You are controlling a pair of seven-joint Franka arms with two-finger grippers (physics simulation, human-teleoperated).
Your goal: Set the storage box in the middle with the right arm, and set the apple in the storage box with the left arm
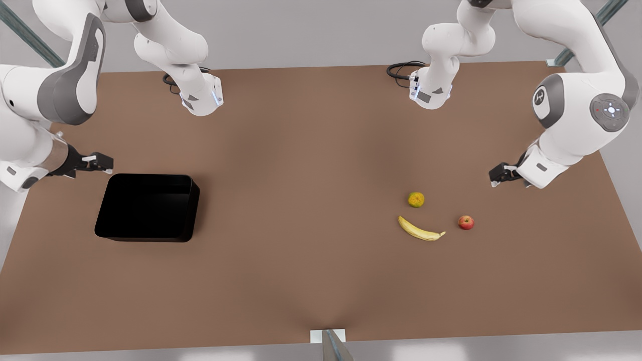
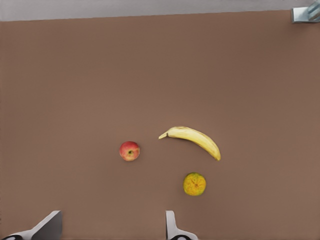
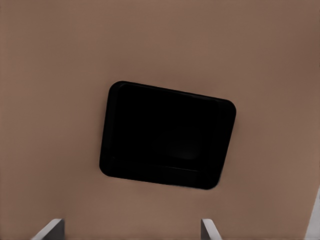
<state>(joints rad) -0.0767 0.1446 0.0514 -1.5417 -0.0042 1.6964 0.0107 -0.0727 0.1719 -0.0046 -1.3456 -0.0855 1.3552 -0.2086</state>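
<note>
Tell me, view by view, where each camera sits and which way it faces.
Front view: high off the arms, looking down on the table; both arms show, right gripper by the storage box, left gripper near the fruit.
Left wrist view: rides the left arm, faces down at the apple, banana and orange fruit; open fingertips show.
Right wrist view: rides the right arm, faces down at the box; open fingertips show.
Shared: the front view holds everything both wrist views see.

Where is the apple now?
The apple lies on the table at the front view's right, just right of the banana, near the left tool.
</note>
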